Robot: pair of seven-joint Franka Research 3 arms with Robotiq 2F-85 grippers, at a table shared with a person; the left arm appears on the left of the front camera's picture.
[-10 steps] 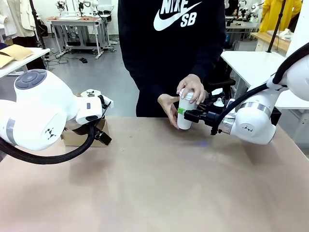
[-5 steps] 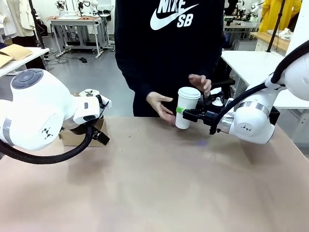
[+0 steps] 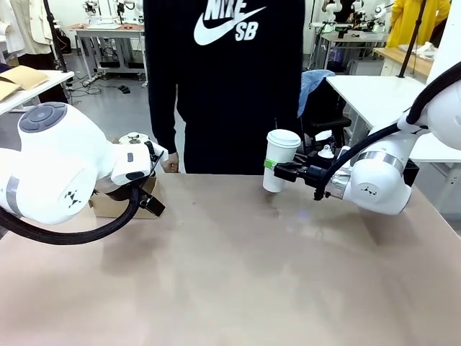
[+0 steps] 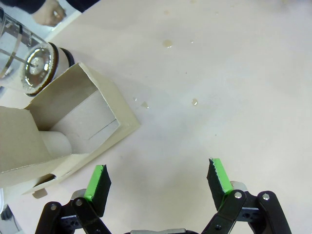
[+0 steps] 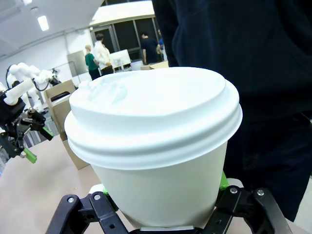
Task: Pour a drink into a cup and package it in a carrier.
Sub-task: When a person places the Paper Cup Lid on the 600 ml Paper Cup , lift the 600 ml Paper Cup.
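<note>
My right gripper (image 3: 274,168) is shut on the white paper cup (image 3: 278,160), which stands upright with a white plastic lid, slightly above the table's far edge. In the right wrist view the lidded cup (image 5: 155,146) sits between the fingers (image 5: 78,212). The drink is hidden under the lid. At the far left, the brown cardboard carrier (image 3: 108,206) sits below my left gripper (image 3: 150,202). The left wrist view shows that gripper (image 4: 158,179) open over bare table, just beside the carrier (image 4: 73,124). A glass pitcher with a metal lid (image 4: 35,67) stands behind the carrier.
A person in a dark top (image 3: 223,86) stands at the far side, arms down, one hand (image 3: 170,166) near the table edge. Small drops of liquid (image 4: 167,44) lie on the table. The tan tabletop (image 3: 238,274) stretches wide between the arms.
The person's hands have let go of the cup and dropped away, and the person has stepped to the left. The lidded cup stays in my right gripper. My left arm has barely moved.
</note>
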